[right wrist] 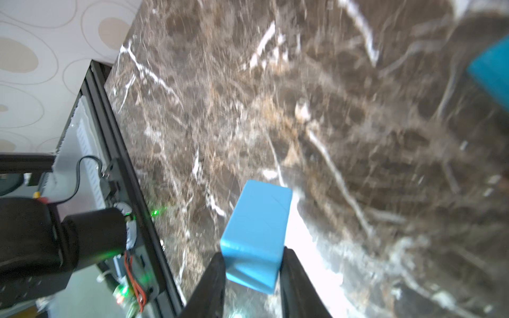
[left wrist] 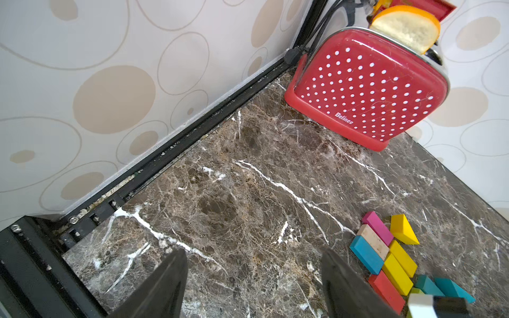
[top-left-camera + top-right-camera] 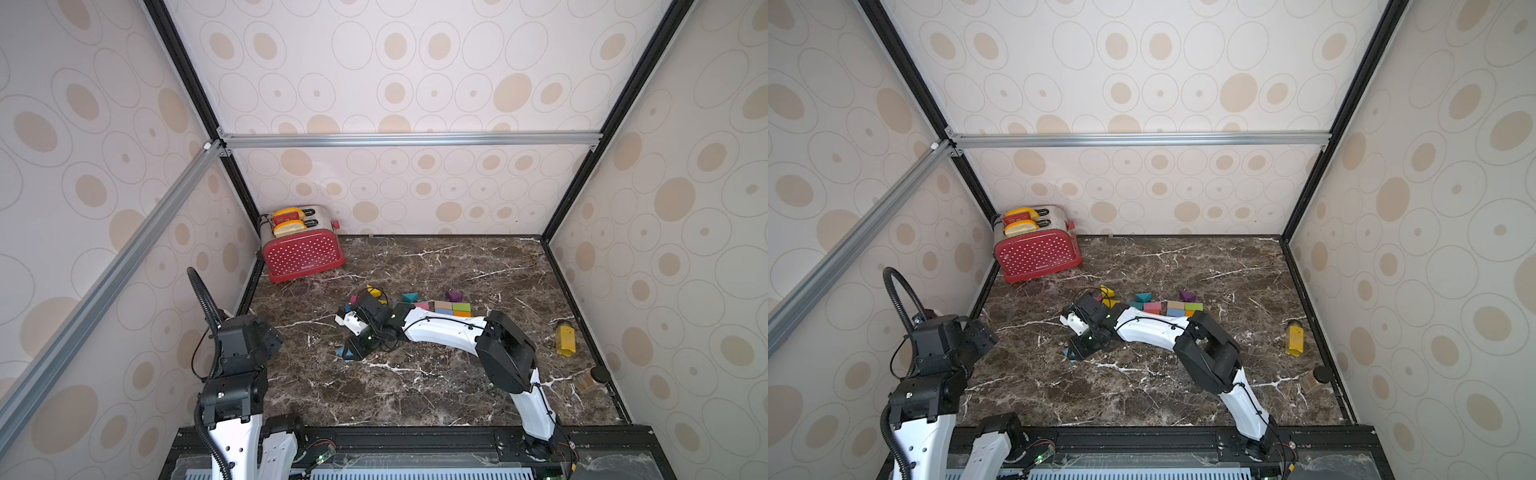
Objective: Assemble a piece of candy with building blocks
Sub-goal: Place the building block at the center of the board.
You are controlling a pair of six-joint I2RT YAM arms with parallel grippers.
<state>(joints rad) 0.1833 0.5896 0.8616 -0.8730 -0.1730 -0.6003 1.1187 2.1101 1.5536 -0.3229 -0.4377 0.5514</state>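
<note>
Building blocks (image 3: 451, 308) are sitting in a loose row just toward 12 o'clock from mid tabletop (image 3: 415, 386). My right end effector (image 1: 253, 254) is clamping a light blue block (image 1: 256, 220) at about 8 o'clock of that row. The left end effector (image 2: 253, 256) is hanging wide open, gripping nothing.

Marble table (image 1: 358, 137) blurred – teal block (image 1: 493, 74) cut by edge; right arm (image 3: 440, 328) hides part of block row (image 3: 443, 306).
</note>
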